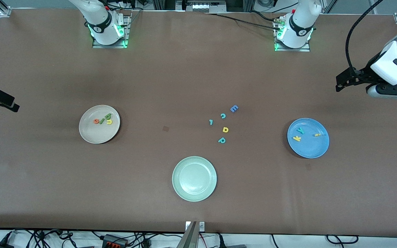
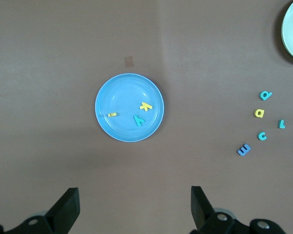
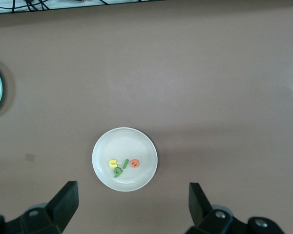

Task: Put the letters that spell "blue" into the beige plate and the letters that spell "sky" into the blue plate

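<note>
Already the sorting looks finished, so doing this step well means checking the result and keeping both arms clear of the plates. Taking the pale green plate (image 1: pixel 194 178) as landmark, nearest the front camera and holding nothing: farther from the camera than it, toward the left arm's end, lies the blue plate (image 1: pixel 308 138), with the yellow k (image 1: pixel 297 138), teal y (image 1: pixel 300 130) and a yellow piece that I take for the s (image 1: pixel 317 135) inside it, that last one seeming to stand on edge. Toward the right arm's end sits the beige plate (image 1: pixel 99 124), holding the orange e (image 1: pixel 96 121), dark green l (image 1: pixel 102 119), green b (image 1: pixel 108 116) and yellow u (image 1: pixel 109 122) bunched close together. Farther from the camera than the green plate, five spare letters (image 1: pixel 223 124) lie scattered on the table and should stay there. Farthest, the left gripper (image 2: pixel 134 207) hangs high by the table's edge with fingers spread wide and holding nothing; the right gripper (image 3: pixel 132 204) waits likewise at its own end, spread and holding nothing.
</note>
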{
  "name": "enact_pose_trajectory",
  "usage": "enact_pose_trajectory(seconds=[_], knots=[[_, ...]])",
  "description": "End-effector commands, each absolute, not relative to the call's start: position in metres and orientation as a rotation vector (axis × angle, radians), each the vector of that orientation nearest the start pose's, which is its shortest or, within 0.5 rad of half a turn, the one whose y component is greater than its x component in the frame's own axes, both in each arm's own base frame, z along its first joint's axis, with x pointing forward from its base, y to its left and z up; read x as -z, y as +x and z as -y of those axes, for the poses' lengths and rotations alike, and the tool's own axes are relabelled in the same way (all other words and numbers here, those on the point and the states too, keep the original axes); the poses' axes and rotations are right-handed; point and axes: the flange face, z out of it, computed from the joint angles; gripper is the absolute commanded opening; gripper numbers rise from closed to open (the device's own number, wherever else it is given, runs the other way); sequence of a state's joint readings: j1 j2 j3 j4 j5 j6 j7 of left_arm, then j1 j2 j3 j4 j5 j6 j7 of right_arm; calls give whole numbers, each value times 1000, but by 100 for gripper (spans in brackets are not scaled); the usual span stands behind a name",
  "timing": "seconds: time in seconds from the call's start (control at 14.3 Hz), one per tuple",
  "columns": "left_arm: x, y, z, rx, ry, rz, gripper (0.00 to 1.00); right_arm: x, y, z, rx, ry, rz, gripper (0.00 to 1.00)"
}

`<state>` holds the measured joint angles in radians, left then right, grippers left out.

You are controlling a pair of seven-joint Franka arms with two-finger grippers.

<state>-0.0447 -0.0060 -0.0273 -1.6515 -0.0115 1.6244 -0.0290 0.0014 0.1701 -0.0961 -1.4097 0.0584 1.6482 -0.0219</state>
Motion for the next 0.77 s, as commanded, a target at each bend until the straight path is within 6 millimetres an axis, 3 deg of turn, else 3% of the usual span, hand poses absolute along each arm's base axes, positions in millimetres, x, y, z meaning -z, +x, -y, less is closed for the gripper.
enact_pose_trajectory(seconds=[0.0,0.14,0.56,0.7], knots=[[-600,556,42,-44,-3172,-71,100,-609,607,37,71,-3121,-76,100],[-600,556,43,-44,-3171,-73,100,-599,598,36,-17,-3118,-88,100],[-600,556,42,-44,-3172,-71,100,-576,572,37,42,-3129,-80,100],[-600,556,42,-44,-3172,-71,100,-580,567,37,43,-3147,-69,100]])
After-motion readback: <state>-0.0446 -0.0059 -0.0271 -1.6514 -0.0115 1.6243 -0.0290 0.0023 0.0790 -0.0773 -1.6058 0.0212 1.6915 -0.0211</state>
